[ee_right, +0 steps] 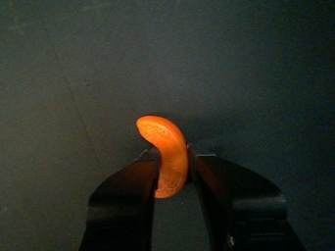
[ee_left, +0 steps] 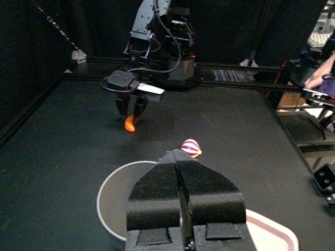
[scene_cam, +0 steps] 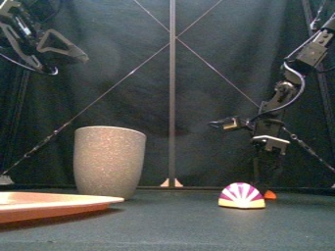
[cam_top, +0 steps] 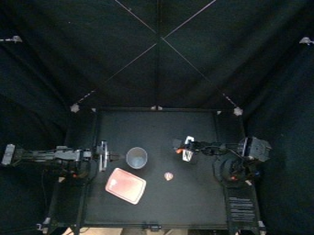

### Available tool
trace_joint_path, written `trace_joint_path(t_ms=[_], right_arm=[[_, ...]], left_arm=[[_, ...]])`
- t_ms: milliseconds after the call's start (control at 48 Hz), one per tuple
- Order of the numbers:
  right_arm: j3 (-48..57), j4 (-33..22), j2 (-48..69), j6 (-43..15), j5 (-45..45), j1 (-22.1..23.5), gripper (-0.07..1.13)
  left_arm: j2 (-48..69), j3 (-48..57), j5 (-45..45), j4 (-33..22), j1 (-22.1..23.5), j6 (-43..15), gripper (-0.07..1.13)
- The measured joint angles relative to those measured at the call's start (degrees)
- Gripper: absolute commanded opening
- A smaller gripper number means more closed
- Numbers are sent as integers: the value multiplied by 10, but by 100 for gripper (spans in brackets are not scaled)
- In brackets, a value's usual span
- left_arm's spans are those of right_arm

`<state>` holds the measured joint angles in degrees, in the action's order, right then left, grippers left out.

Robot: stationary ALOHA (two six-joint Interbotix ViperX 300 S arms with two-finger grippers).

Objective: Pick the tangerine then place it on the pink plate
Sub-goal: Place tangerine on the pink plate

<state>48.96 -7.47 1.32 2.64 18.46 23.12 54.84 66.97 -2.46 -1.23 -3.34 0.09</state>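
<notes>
Done: right end effector [ee_right: 167, 157] pinches the tangerine [ee_right: 159, 135], right of centre in the top view.
Remaining: carry it to the pink plate [cam_top: 127, 184], lower left of centre.
Lift: possibly just off the bench [cam_top: 185, 197]; hard to tell.
Idle: left end effector [ee_left: 183, 163] pressed together, at frame left.
Views: wrist views show the grasp; the top view shows a bit of it.

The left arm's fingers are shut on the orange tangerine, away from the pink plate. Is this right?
No, the arm is wrong: the right arm's fingers are shut on the tangerine, as the right wrist view shows. It is away from the pink plate.
</notes>
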Motion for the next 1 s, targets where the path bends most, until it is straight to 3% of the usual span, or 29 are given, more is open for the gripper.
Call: trace_joint_path(t_ms=[229,375,604,812,1000], right_arm=[[0,5,9,-7,4,-2,65],[-9,28,47,-12,7,-25,65],[-57,99,87,-13,-15,-139,65],[-117,152,53,-12,-101,-245,65],[-187,157,-24,-11,-156,-294,65]], left_arm=[[1,0,0,-1,1,0,9],[1,-1,0,-1,1,0,9],[1,0,0,-1,0,0,9],[1,2,0,-1,-4,-2,9],[1,4,0,-1,-11,-2,9]])
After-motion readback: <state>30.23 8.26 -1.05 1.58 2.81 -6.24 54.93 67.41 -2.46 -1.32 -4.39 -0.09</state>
